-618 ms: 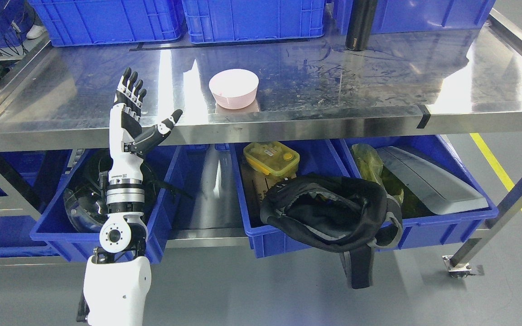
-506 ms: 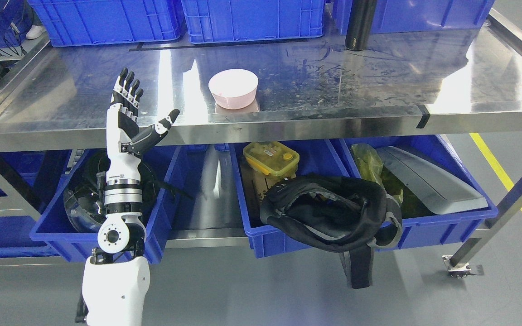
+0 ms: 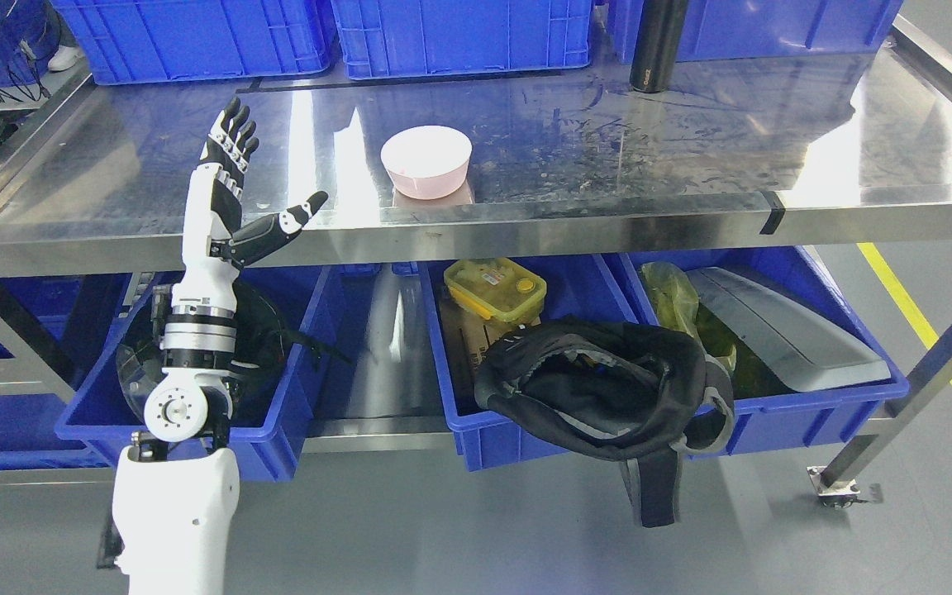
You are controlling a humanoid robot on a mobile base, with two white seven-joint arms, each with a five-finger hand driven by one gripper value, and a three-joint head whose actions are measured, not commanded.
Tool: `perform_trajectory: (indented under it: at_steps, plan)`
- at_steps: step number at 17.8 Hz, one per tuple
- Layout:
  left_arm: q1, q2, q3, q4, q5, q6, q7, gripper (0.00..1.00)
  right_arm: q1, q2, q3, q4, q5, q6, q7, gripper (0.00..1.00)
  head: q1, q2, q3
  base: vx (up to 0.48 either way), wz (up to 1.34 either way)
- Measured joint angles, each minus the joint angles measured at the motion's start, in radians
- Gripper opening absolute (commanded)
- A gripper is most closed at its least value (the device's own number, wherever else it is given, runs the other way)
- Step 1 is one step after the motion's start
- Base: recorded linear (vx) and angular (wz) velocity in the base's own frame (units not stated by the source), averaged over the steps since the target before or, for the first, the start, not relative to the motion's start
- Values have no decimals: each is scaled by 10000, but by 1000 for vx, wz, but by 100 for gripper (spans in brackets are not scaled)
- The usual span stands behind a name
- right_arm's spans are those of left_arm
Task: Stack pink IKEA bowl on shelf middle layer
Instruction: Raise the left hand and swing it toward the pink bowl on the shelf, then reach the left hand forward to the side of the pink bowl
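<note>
A pink bowl (image 3: 426,161) stands upright on the steel shelf (image 3: 608,165), near its front edge and a little left of the middle. My left hand (image 3: 257,178) is raised in front of the shelf edge, well left of the bowl and apart from it. Its fingers (image 3: 228,136) point up and spread, the thumb sticks out to the right toward the bowl, and it holds nothing. The right arm is out of view.
Blue crates (image 3: 459,33) line the back of the shelf, with a black bottle (image 3: 655,41) at the back right. Below are blue bins holding a black backpack (image 3: 608,388), a yellow lunch box (image 3: 495,289) and a round dark object (image 3: 145,364). A shelf leg (image 3: 906,397) stands at right.
My left arm has shifted left and the hand has risen a little, its fingertips now over the shelf surface. The bowl has not moved.
</note>
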Motion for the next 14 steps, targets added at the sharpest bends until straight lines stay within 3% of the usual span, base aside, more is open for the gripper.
perform_trajectory:
  at_steps: [8, 14]
  plan:
    - [-1967, 2561, -953, -6, -3438, -46, -2302, 100, 0, 0, 0, 0, 1, 0, -2, 100, 0, 0, 0, 0, 0]
    - [-3251, 3761, -1928, -16, -5516, -433, -4782, 93, 0, 0, 0, 0, 3, 0, -2, 100, 0, 0, 0, 0, 0]
